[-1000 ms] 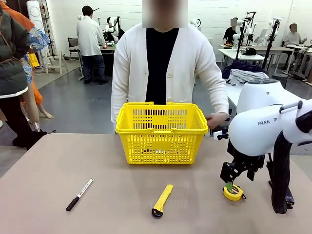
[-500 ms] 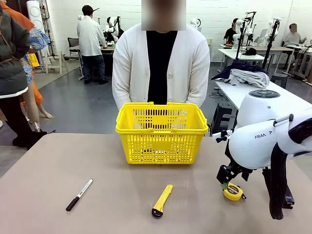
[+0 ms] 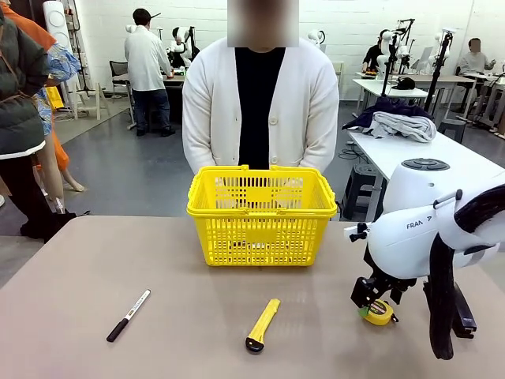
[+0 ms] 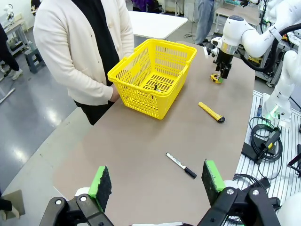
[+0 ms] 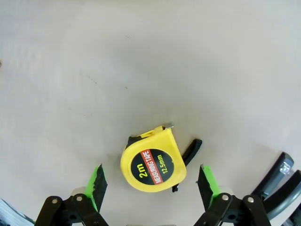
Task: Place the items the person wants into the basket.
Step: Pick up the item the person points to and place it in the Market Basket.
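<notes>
Left gripper [image 4: 156, 179] hangs high over the table end, jaws spread wide, empty. Then marker [image 3: 128, 315], yellow utility knife [image 3: 262, 324], basket [image 3: 260, 237] by the person [image 3: 264, 110]. Far right, the 2m tape measure [image 5: 154, 165] lies flat between the released jaws of the right gripper [image 5: 152, 184], not touching the pads.

glossy plastic tape measure [image 5: 153, 165] on matt smooth table [image 5: 141, 61]

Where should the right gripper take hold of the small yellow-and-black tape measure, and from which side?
Likely across the rim of the round yellow-and-black tape measure, straight from above: it lies flat, label up, between the open green-padded fingers.
</notes>
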